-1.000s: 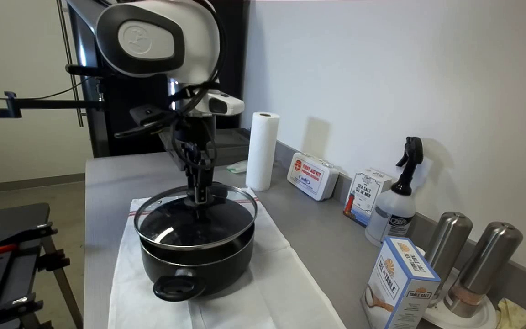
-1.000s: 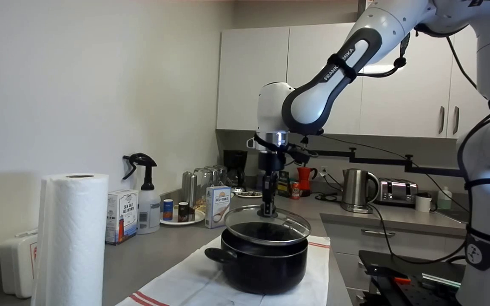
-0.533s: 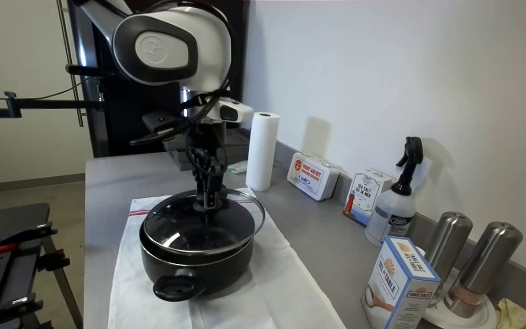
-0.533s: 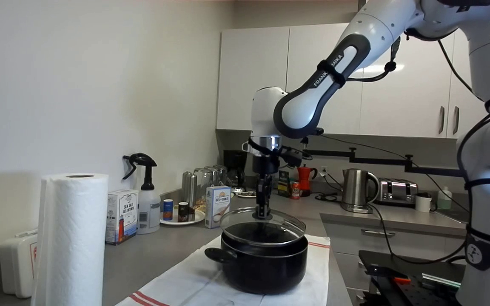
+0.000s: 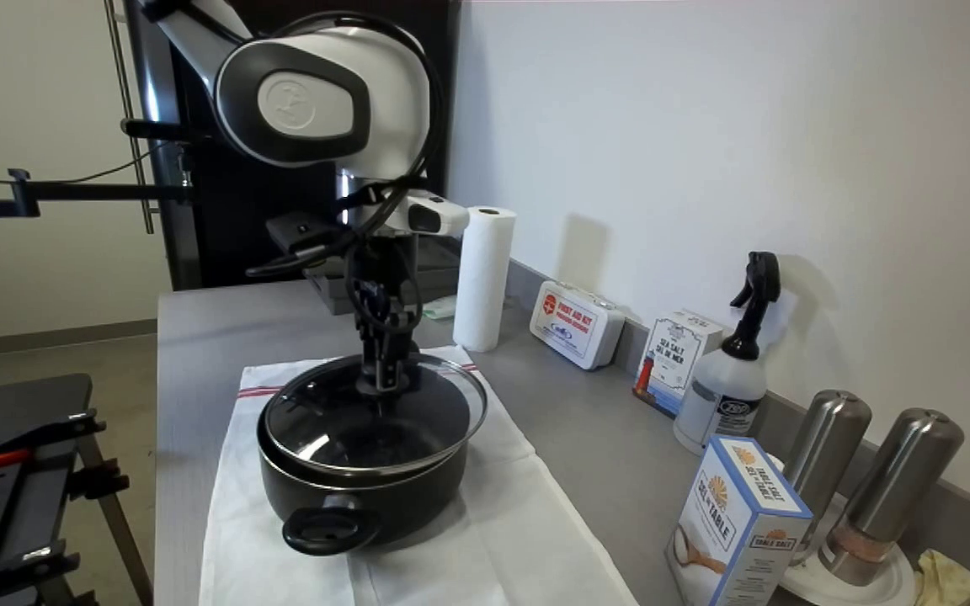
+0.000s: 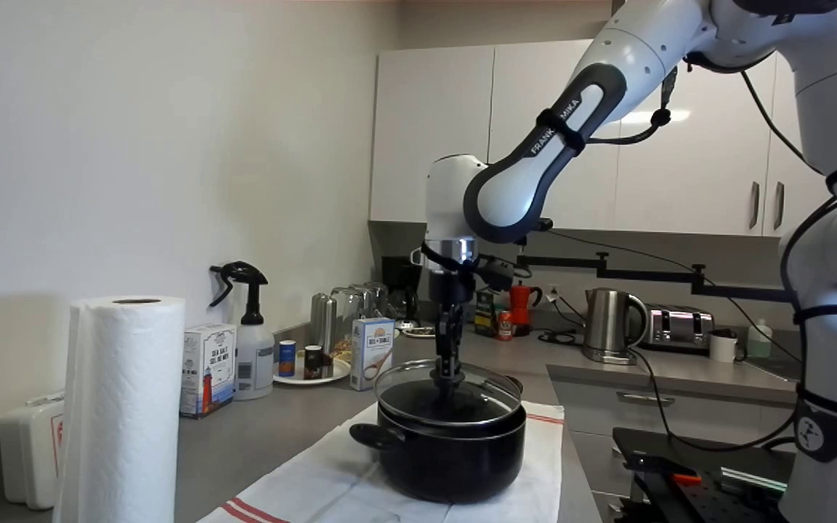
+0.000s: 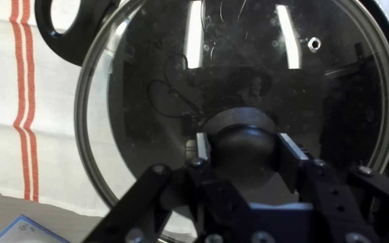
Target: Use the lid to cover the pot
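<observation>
The glass lid (image 5: 367, 442) with its metal rim is held almost level just above the black pot (image 5: 363, 505). In both exterior views a dark gap shows between the lid's rim and the pot (image 6: 455, 465). In an exterior view the lid sits slightly right of the pot's opening. My gripper (image 5: 384, 383) points straight down at the lid's centre. In the wrist view the gripper (image 7: 245, 146) has its two pads on either side of the black knob (image 7: 243, 143), shut on it. The pot's handle (image 7: 69, 44) shows past the lid there.
The pot stands on a white cloth (image 5: 519, 522) with red stripes. A table salt box (image 5: 733, 522), steel cylinders (image 5: 898, 480), a spray bottle (image 5: 721, 387), a first aid kit (image 5: 573, 324) and a paper towel roll (image 5: 485, 278) stand along the wall.
My gripper and the lid have moved lower and across the pot, rightward in one exterior view and leftward in the other. The gap above the pot is smaller. The pot has not moved.
</observation>
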